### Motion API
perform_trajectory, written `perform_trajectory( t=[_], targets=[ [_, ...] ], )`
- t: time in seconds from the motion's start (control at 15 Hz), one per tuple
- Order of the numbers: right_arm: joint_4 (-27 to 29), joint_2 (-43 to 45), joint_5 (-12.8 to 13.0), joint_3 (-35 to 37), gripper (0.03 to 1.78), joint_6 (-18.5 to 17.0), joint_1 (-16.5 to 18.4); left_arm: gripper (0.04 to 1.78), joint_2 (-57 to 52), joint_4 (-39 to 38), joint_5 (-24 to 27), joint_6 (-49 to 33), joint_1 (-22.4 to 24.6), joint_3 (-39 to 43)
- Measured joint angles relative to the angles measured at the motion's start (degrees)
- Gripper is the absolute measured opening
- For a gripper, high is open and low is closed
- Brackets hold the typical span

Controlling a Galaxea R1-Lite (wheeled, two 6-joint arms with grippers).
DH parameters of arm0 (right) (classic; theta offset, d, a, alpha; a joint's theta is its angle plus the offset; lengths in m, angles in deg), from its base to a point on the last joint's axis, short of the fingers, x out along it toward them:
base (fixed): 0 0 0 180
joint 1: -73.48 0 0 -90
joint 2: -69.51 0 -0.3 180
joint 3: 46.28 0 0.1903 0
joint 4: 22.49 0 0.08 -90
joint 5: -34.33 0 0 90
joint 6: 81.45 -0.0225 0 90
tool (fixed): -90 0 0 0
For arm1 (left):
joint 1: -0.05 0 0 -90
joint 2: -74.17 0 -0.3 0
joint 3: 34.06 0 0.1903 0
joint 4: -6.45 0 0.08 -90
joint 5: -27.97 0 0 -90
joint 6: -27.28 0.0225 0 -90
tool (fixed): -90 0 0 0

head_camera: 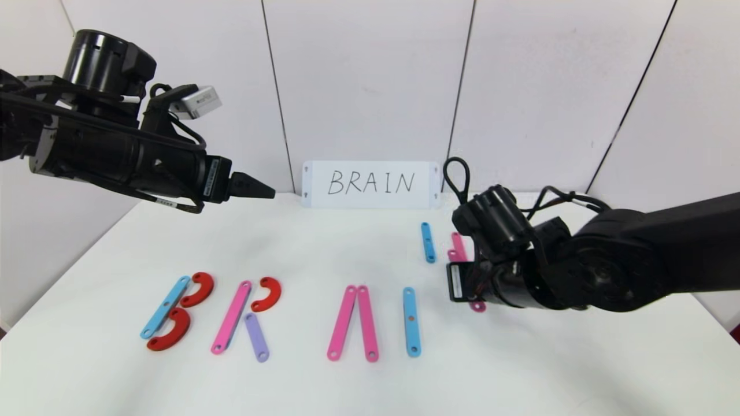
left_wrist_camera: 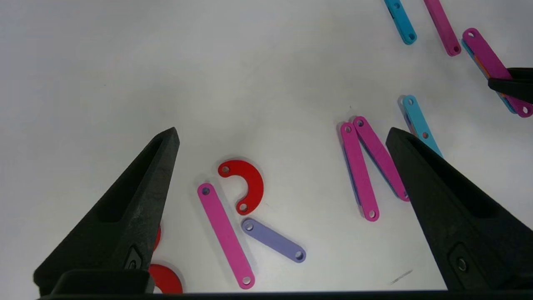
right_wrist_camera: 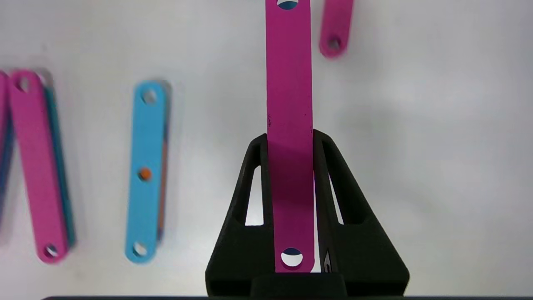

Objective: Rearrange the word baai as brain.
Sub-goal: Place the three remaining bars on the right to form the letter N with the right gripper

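Note:
The word lies along the front of the white table (head_camera: pixel 324 248). Its B is a light-blue strip (head_camera: pixel 165 306) with two red half-rings (head_camera: pixel 198 289). Its R is a pink strip (head_camera: pixel 231 316), a red half-ring (head_camera: pixel 268 293) and a purple strip (head_camera: pixel 256 337). Two pink strips (head_camera: pixel 354 322) meet at their far ends, and a blue strip (head_camera: pixel 411 321) forms the I. My right gripper (right_wrist_camera: pixel 290 137) is shut on a pink strip (right_wrist_camera: pixel 289 83) just right of the I, low over the table. My left gripper (left_wrist_camera: pixel 282 131) hangs open and empty, high above the R.
A white card (head_camera: pixel 370 184) with "BRAIN" handwritten stands against the back wall. A loose blue strip (head_camera: pixel 428 242) and a pink strip (head_camera: pixel 458 245) lie behind my right wrist. The table's edges run along the left and right sides.

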Motion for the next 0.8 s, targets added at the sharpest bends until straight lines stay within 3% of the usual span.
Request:
perform_trajectory(
  t=[0.13, 0.33, 0.6, 0.8],
  targets=[
    [-1.9, 2.0, -0.2, 5.2, 0.3, -1.2, -0.1, 1.74, 0.0, 0.1, 0.0, 0.0, -0.2, 0.1],
    [-9.3, 2.5, -0.5, 11.1, 0.3, -2.8, -1.7, 1.74, 0.0, 0.1, 0.0, 0.0, -0.5, 0.2],
    [-10.5, 1.7, -0.5, 11.9, 0.3, -3.8, -2.7, 1.74, 0.1, 0.1, 0.0, 0.0, -0.5, 0.1],
    [-10.4, 0.1, -0.5, 10.8, 0.3, -6.6, -2.8, 1.74, 0.1, 0.1, 0.0, -0.1, -0.6, 0.1]
  ],
)
